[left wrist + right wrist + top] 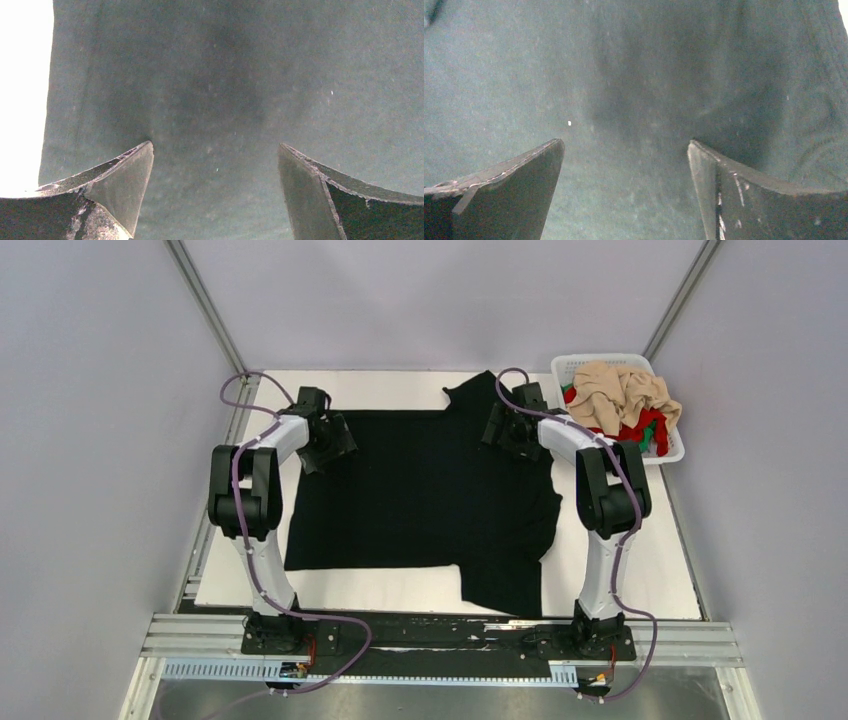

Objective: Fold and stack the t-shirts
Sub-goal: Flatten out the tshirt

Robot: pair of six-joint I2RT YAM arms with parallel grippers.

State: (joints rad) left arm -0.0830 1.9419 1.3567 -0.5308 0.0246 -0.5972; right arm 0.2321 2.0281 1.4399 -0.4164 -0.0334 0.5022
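Large plain black soft-cloth t-shirt (420,490): spread flat, centre of white surface (640,560). Judged light, limp and non-fragile, best pinched along its far edge. Left end effector (215,146) and right end effector (625,141): both spread wide over far cloth, pinching nothing.

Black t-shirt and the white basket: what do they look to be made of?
Black t-shirt: soft cloth, likely cotton knit, matte; it lies limp with wavy edges, and the wrist views show fine texture with lint specks. Basket: probably moulded plastic, white, smooth; its walls are a rigid open lattice.
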